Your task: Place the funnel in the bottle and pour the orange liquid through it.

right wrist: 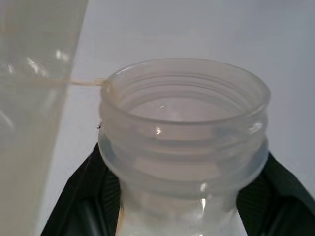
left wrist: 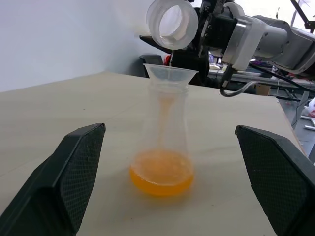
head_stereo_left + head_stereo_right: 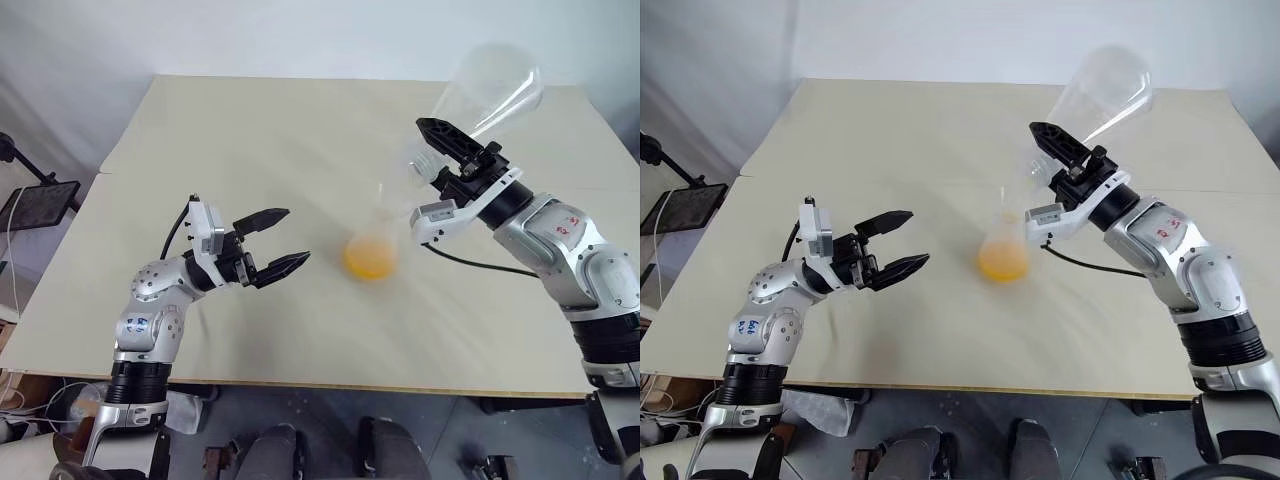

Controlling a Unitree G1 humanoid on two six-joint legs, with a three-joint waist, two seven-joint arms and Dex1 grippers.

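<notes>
A clear flask [image 2: 162, 142] is seen upright near the middle of the table [image 3: 250, 130], with the orange liquid [image 2: 161, 172] pooled in its wide base. From the left wrist view, the funnel [image 2: 170, 74] is shown seated in the flask's neck, cone up and spout down, its long axis vertical; in the head views it is only faintly made out.

The right gripper [image 3: 462, 160] is pinched on the neck of a large clear conical vessel [image 3: 490, 90], which is tipped over the funnel with its mouth down and toward the flask, its wide base raised up and away, so its long axis slants steeply. A thin thread of liquid at the rim is seen in the wrist views. The threaded, ridged mouth [image 1: 184, 113] is shown close up in the right wrist view, with black fingers [image 1: 83, 196] on both sides below it.

The left gripper [image 3: 280, 243] is spread wide and empty, hovering beside the flask, aimed at it.

No legible writing is made out on the vessels.
</notes>
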